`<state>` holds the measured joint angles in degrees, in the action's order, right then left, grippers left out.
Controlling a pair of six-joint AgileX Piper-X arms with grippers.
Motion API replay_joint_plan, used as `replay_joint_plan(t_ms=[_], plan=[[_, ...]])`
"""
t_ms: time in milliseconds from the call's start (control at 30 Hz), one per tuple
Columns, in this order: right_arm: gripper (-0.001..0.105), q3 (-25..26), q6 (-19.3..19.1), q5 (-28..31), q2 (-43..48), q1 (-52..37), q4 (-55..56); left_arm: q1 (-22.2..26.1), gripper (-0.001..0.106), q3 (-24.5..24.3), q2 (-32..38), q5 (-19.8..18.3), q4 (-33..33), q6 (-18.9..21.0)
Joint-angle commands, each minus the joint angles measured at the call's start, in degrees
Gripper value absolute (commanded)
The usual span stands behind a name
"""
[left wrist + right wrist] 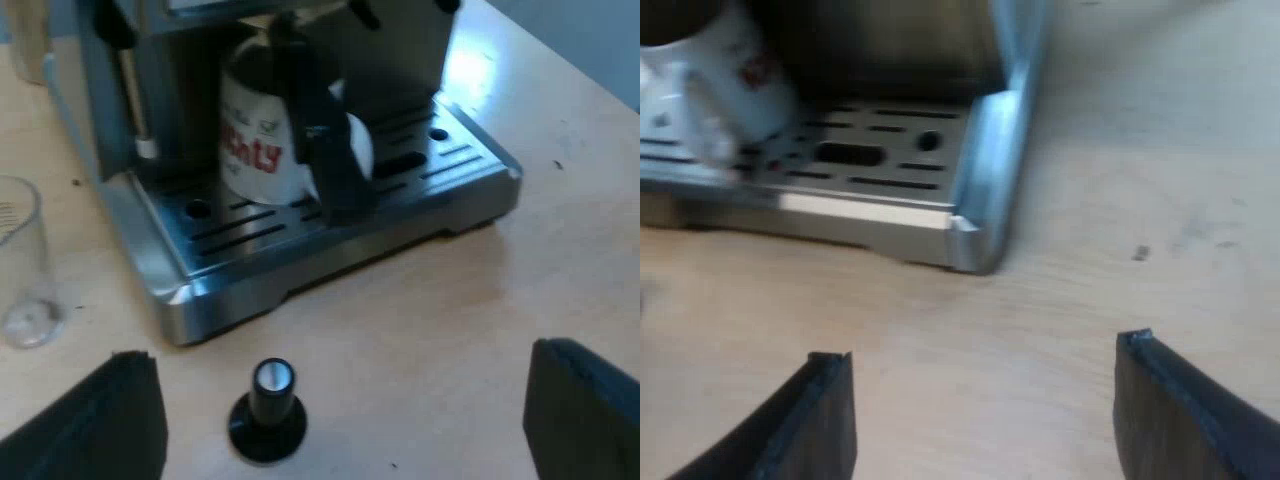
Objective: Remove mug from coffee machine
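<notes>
The right gripper (982,345) hangs over the table (1120,200) just off the corner of the drip tray (880,150), fingers spread wide and holding nothing. The left gripper (340,350) is equally wide, facing the machine's front. The mug (255,140), white with red lettering, stands upright on the drip tray under the espresso machine (400,50) (a dark bar crosses its front, and what it is cannot be told). Whichever arm reaches in should come low and level, close squarely on the mug, lift it just clear of the grate and draw straight out. The black-knobbed tamper (268,405) stands on the table before the tray and the measuring glass (20,260) beside the machine; both want a wide berth.
</notes>
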<state>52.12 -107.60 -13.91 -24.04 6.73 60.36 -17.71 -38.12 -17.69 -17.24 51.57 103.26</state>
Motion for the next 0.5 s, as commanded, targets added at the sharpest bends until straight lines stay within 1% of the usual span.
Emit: replay_joint_plan(t_ms=[33,133,233,367,500], plan=[[0.058,1.5,-0.9,-1.5,-1.3,2.3,-0.3,-2.4,0.079,-0.4,-1.0,-0.6,-1.6,0.7],[0.058,2.4,-1.9,-1.2,-3.8,7.2,-1.6,-5.7,0.079,-0.4,-2.5,-0.6,-3.4,0.7],[0.058,2.5,-1.9,0.0,-5.7,11.2,-3.4,-7.1,0.079,-0.4,-4.1,-0.6,-5.9,0.7],[0.058,2.5,-1.9,3.2,-8.4,16.5,-6.1,-7.3,0.079,-0.4,-6.4,-0.6,-8.0,0.7],[0.058,2.5,-1.9,3.8,-11.4,22.4,-10.4,-7.3,0.079,-0.4,-8.8,-0.6,-12.5,0.7]])
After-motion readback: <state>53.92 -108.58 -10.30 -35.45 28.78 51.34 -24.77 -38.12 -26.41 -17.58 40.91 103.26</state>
